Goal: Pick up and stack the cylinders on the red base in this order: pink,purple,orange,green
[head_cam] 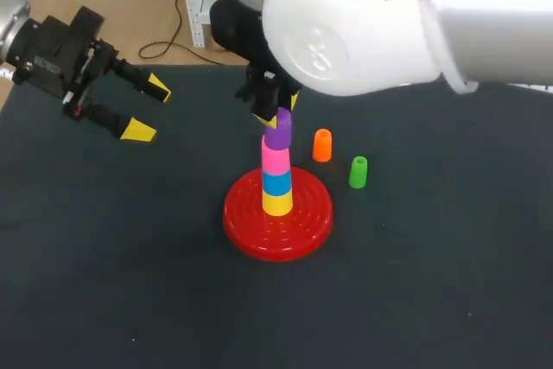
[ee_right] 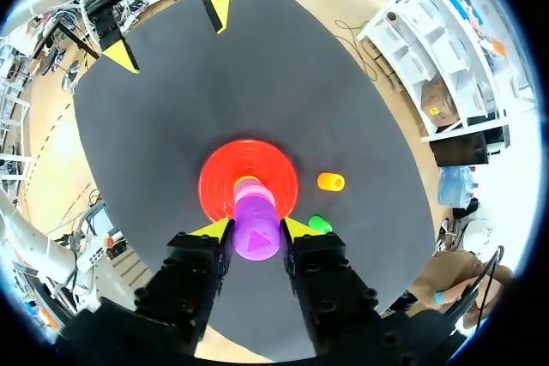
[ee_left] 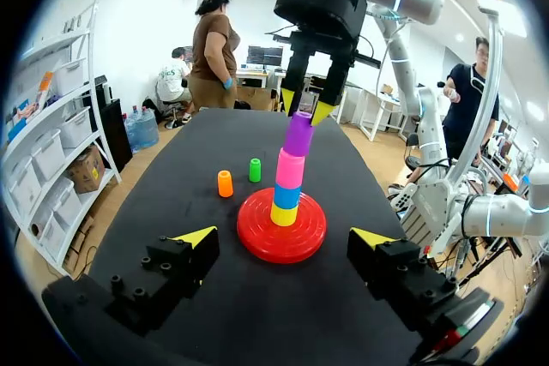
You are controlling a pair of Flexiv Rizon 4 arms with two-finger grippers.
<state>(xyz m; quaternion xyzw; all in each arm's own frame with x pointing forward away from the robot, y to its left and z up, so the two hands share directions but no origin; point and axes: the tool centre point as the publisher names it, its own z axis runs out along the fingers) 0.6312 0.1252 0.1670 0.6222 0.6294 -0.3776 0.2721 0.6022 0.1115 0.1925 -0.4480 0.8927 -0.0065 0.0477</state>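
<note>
On the red base stands a stack of a yellow, a blue and a pink cylinder. A purple cylinder sits at the top of the stack, slightly tilted, its lower end at the pink one. My right gripper is shut on it from above; in the right wrist view the purple cylinder fills the gap between the yellow tips. The orange cylinder and the green cylinder stand on the table to the right of the base. My left gripper hangs open at the far left, holding nothing.
The dark table mat is bare in front of and to the left of the base. In the left wrist view the orange cylinder and green cylinder stand close together beyond the base.
</note>
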